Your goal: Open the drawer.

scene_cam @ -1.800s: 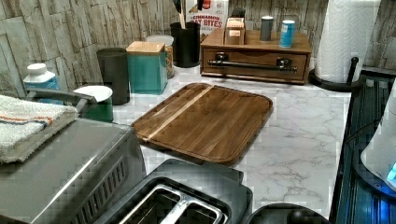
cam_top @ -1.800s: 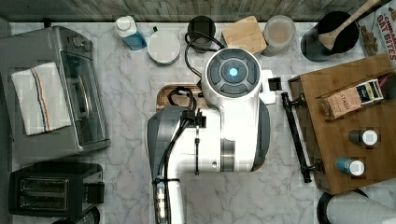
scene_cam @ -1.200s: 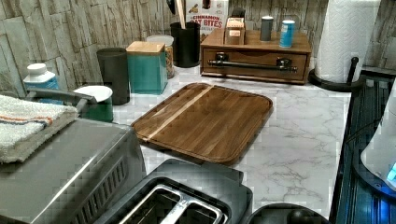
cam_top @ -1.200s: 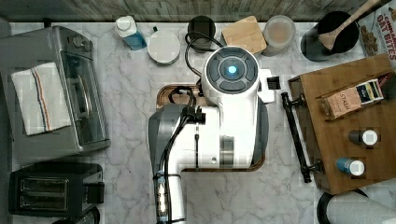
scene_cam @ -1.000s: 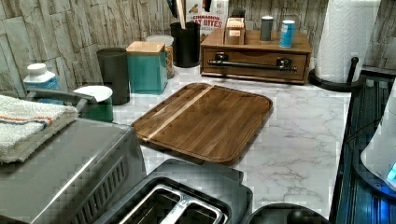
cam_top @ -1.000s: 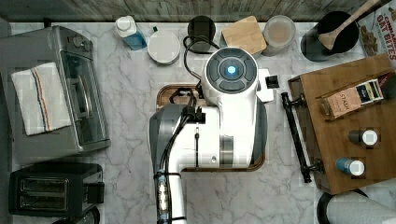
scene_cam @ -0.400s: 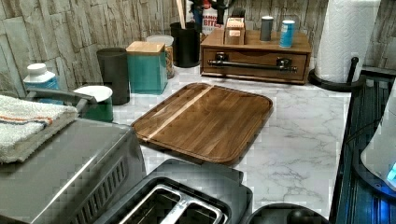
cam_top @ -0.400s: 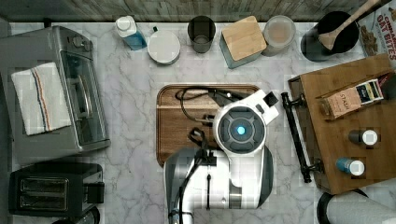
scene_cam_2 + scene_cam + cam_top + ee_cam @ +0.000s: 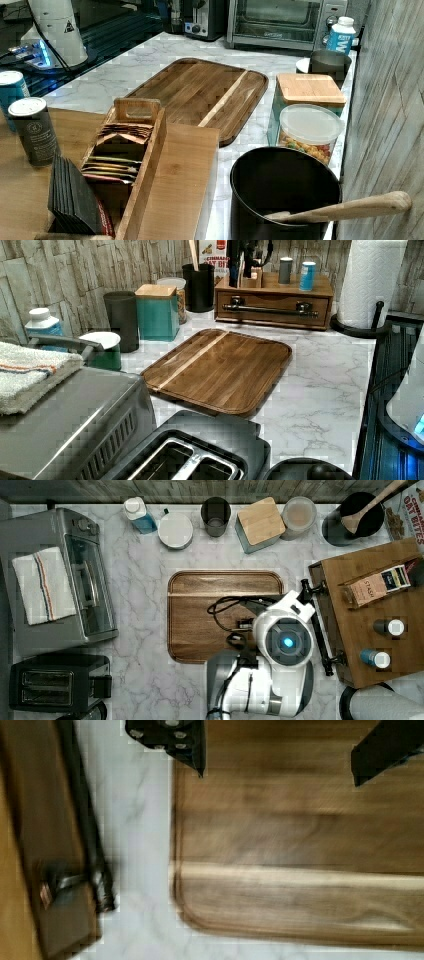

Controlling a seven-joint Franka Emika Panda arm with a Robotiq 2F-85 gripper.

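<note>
Marble counter [image 9: 145,585], tray [image 9: 200,615] beside closed drawer [image 9: 272,307]

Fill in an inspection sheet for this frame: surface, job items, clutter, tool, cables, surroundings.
Surface: white marble counter, with a flat wooden tray in the middle.
Job's things: drawer shut, flush in its wooden box; black bar handle untouched.
Clutter: on the box, a tea-bag caddy and two small cans. Along the wall, a teal canister, a clear jar and a black pot with a wooden spoon.
Tool: open, above the tray's edge, short of the handle.
Cables: black loop on the arm, over the tray.
Surroundings: toaster oven, toaster, paper towel roll, wood-plank wall.
</note>
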